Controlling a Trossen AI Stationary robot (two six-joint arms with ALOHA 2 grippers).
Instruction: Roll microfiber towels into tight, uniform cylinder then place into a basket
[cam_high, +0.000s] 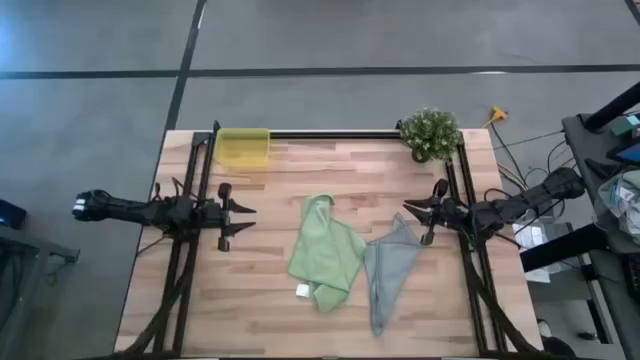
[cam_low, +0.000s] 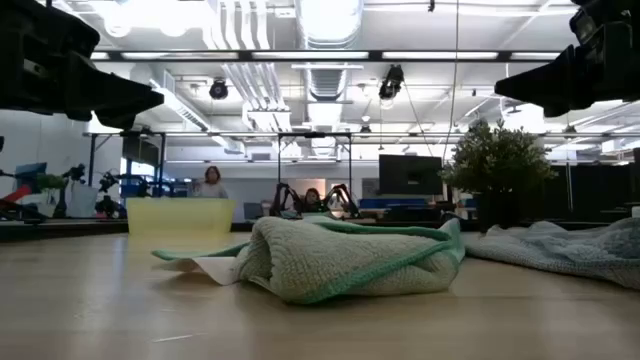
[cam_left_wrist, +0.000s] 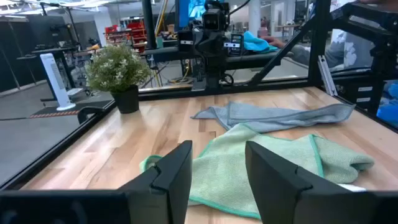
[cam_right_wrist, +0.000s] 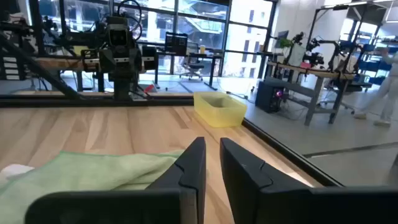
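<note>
The light green towel (cam_high: 325, 252) lies crumpled on the table's middle, its white tag (cam_high: 302, 291) at its near end; it also shows in the low view (cam_low: 340, 257). The grey-blue towel (cam_high: 392, 268) lies crumpled to its right, overlapping its edge. The yellow basket (cam_high: 243, 146) stands at the far left. My left gripper (cam_high: 250, 211) hovers open left of the green towel. My right gripper (cam_high: 409, 213) hovers open above the grey-blue towel's far end. Both are empty.
A leafy potted plant (cam_high: 431, 133) stands at the table's far right corner. Dark frame rails run along the table's left (cam_high: 195, 230), right (cam_high: 468, 250) and far sides. Bare wood lies between the basket and the towels.
</note>
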